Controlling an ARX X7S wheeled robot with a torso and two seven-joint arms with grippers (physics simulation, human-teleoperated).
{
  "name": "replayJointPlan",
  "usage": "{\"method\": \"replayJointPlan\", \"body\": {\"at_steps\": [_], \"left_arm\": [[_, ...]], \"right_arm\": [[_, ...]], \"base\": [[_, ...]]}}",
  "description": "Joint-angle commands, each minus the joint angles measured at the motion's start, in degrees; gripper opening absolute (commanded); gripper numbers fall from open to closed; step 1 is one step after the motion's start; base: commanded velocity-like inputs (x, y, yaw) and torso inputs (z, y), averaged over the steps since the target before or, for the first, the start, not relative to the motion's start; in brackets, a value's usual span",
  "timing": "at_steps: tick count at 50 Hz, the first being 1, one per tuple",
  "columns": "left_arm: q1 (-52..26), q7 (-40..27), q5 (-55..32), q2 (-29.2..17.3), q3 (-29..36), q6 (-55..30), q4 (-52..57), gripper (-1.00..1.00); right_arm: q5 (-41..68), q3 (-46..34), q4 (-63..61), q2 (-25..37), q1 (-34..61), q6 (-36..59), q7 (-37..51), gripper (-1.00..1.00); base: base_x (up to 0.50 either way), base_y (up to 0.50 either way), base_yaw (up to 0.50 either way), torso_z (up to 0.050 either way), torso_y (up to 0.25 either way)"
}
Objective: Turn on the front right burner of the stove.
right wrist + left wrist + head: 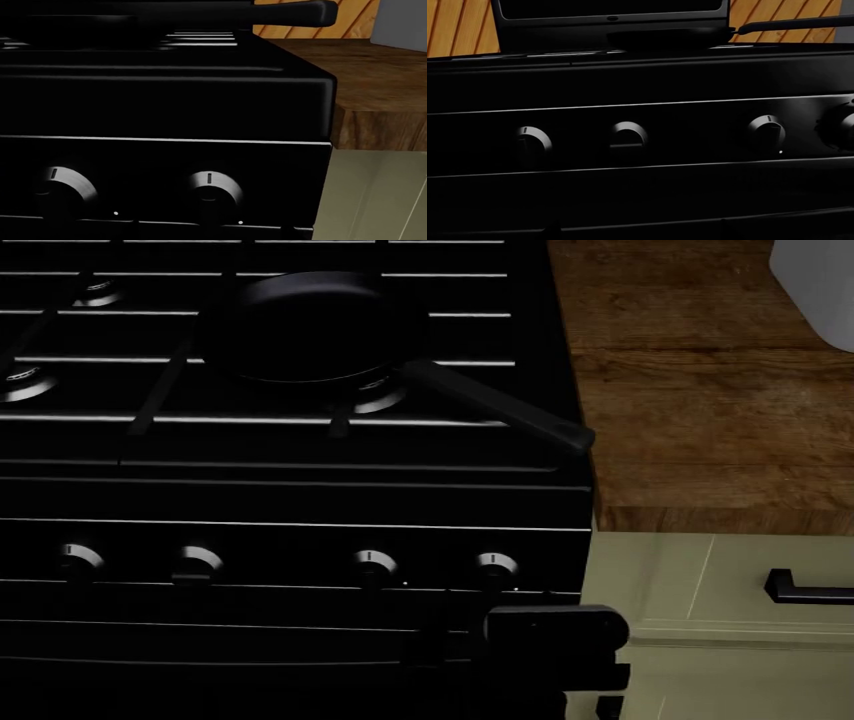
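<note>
The black stove [294, 490] fills the head view, with four knobs in a row on its front panel. The front right burner [379, 393] peeks out from under a black frying pan [307, 325]. The rightmost knob [494, 565] has its mark pointing up, and it also shows in the right wrist view [212, 192]. My right gripper [441, 645] hangs just below and in front of this knob, fingertips apart and empty [211, 231]. My left gripper [639, 231] shows only as dark fingertips set apart, back from the knob row. The left gripper is out of the head view.
The pan's handle [507, 410] sticks out toward the stove's right front corner. A wooden counter [694, 390] lies to the right, with a white object [817, 290] at the back. A pale green cabinet [721, 640] with a black handle [807, 590] stands below it.
</note>
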Motion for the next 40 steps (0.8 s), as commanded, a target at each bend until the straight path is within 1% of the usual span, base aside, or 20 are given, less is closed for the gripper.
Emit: {"method": "replayJointPlan", "body": {"at_steps": [1, 5, 7, 19, 38, 40], "left_arm": [[0.0, -0.3, -0.6, -0.4, 0.5, 0.3, 0.1, 1.0], [-0.2, -0.2, -0.5, -0.3, 0.8, 2.0, -1.6, 1.0], [-0.3, -0.4, -0.7, -0.5, 0.9, 0.4, -0.1, 1.0], [-0.2, -0.8, -1.1, -0.9, 1.4, 0.5, 0.0, 1.0], [-0.1, -1.2, -1.9, -1.6, 1.9, 0.9, 0.1, 1.0], [-0.3, -1.1, -1.7, -1.4, 2.2, 2.7, -1.9, 1.0]], "right_arm": [[0.8, -0.8, 6.2, -0.8, 3.0, -2.7, 0.5, 1.0], [1.0, -1.2, 6.8, -0.7, 3.9, -3.0, 0.9, 1.0], [1.1, -1.4, 7.3, -0.6, 4.3, -3.1, 0.9, 1.0], [1.7, -2.5, 10.8, -0.5, 6.5, -4.5, 1.1, 1.0], [3.7, -5.1, 26.9, -2.4, 12.0, -12.6, 0.2, 1.0], [4.2, -5.6, 28.6, -2.6, 12.6, -13.6, 0.1, 1.0]], "base": [[0.0, 0.0, 0.0, 0.0, 0.0], [0.0, 0.0, 0.0, 0.0, 0.0], [0.0, 0.0, 0.0, 0.0, 0.0], [0.0, 0.0, 0.0, 0.0, 0.0], [0.0, 0.0, 0.0, 0.0, 0.0], [0.0, 0.0, 0.0, 0.0, 0.0]]}}
